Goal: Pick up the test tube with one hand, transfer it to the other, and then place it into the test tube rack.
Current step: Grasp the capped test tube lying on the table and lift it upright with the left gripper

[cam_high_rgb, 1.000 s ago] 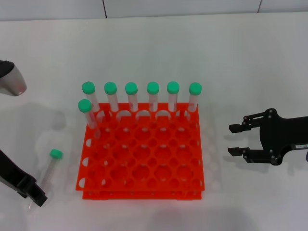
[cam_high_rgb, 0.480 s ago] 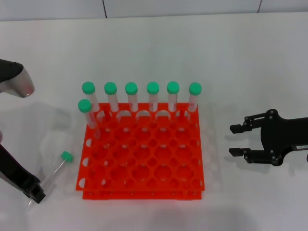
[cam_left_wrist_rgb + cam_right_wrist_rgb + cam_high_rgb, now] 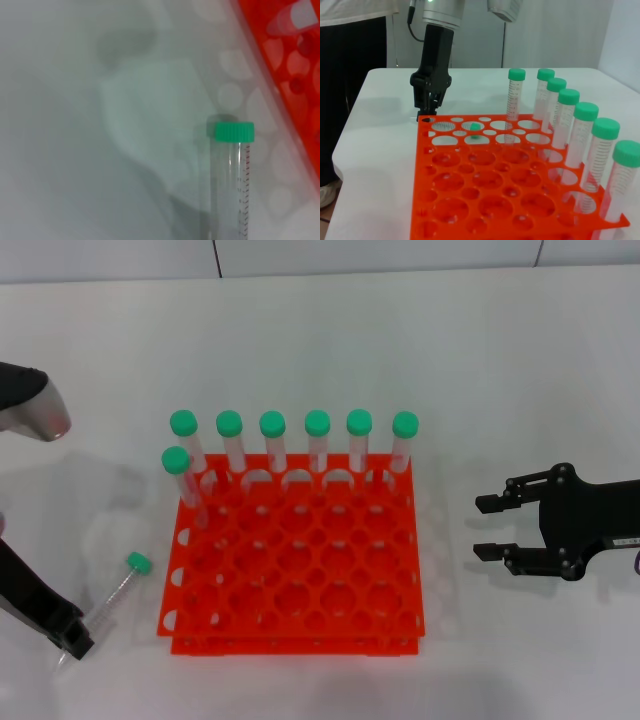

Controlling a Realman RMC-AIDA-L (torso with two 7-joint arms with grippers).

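The test tube (image 3: 115, 595), clear with a green cap, lies slanted just left of the orange-red test tube rack (image 3: 300, 580), cap end toward the rack. My left gripper (image 3: 72, 642) is shut on its bottom end at the table's front left. The left wrist view shows the tube (image 3: 230, 190) running out from the gripper, cap slightly above its shadow, beside the rack (image 3: 280, 65). The right wrist view shows the left gripper (image 3: 426, 114) behind the rack (image 3: 485, 190), with the green cap (image 3: 475, 127) seen through it. My right gripper (image 3: 488, 528) is open and empty, right of the rack.
Several green-capped tubes (image 3: 317, 440) stand along the rack's back row and one in the second row at the left; they also show in the right wrist view (image 3: 570, 125). My left arm's silver elbow (image 3: 25, 415) hangs over the table's left side.
The tube's cap end has swung right toward the rack with my left gripper on its bottom end. My left elbow moved further in. The right arm has barely moved.
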